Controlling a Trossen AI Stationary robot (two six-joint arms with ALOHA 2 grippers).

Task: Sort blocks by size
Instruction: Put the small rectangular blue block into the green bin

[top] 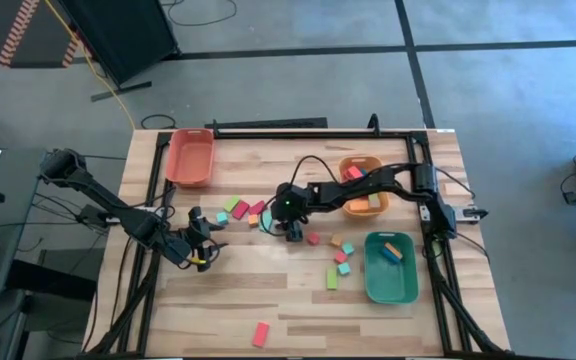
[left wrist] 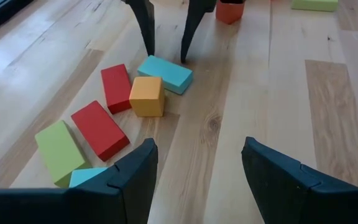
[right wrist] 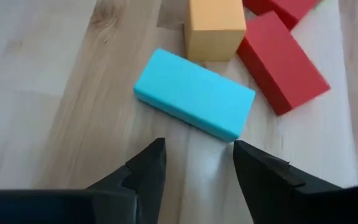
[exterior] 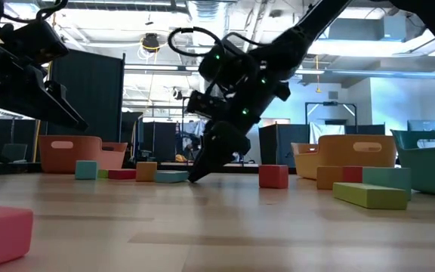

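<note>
My right gripper is open, low over the table, and points down at a slant. A teal bar block lies flat just beyond its fingertips, untouched. An orange cube and a red bar lie against the teal bar's far side. In the left wrist view the same group shows: teal bar, orange cube, two red bars and a green bar. My left gripper is open and empty, left of this group. My right gripper also shows in the high view.
A red-orange tray stands at the far left, an orange tray with blocks at the far right, and a green tray with blocks at the right. Loose blocks lie by the green tray. A pink block lies near the front edge.
</note>
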